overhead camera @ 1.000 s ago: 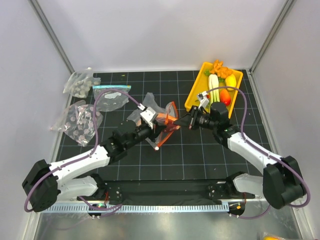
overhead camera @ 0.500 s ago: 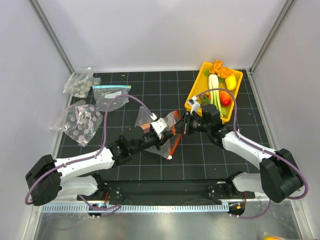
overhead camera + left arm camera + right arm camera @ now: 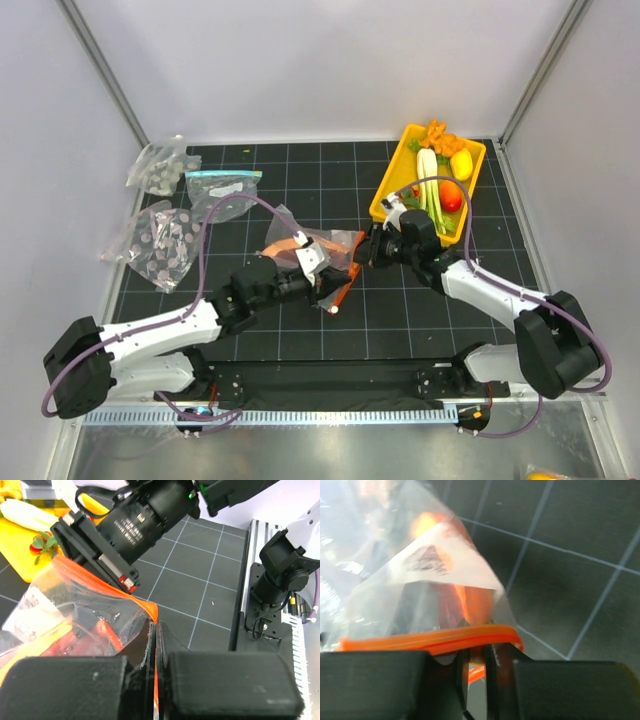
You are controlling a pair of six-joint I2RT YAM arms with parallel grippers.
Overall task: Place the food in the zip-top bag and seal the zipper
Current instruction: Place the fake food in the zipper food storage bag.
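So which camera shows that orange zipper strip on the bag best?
The right wrist view: the zipper runs from near the left edge to just past the middle, close up. The left wrist view shows one slanting stretch of it; the top view shows only a small orange sliver.

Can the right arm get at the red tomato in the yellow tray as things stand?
Probably not yet. The right gripper is shut on the zipper of the zip-top bag, so its fingers are taken. The way itself looks free: the tomato lies just beyond it in the yellow tray, nothing between.
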